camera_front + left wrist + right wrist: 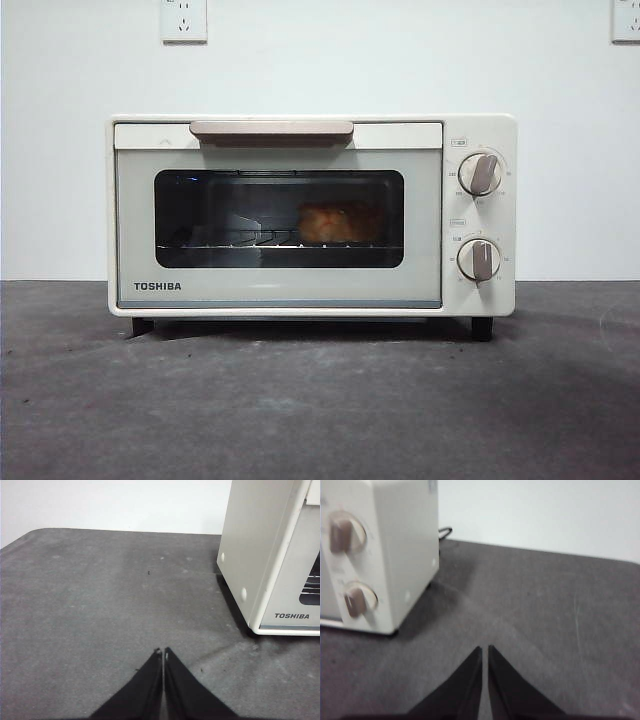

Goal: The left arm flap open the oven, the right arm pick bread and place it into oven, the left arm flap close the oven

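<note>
the front view looks level and close, square onto the door of the toshiba toaster oven (310, 215). the left wrist view looks down across the grey table (100, 605) at the oven's left front corner; the right wrist view at its knob-side corner.

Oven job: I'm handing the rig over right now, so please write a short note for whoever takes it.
Left pincer: shut, holding nothing, over bare table beside the oven's side away from the knobs.
Right pincer: shut, holding nothing, over the table off the knob side.
Bread: inside the oven on the rack, seen through the window.
Oven door: closed, handle at the top.
Done: door opened, bread placed, door closed, judging by how things lie.
Left: nothing that shows; both arms are clear of the oven.
</note>
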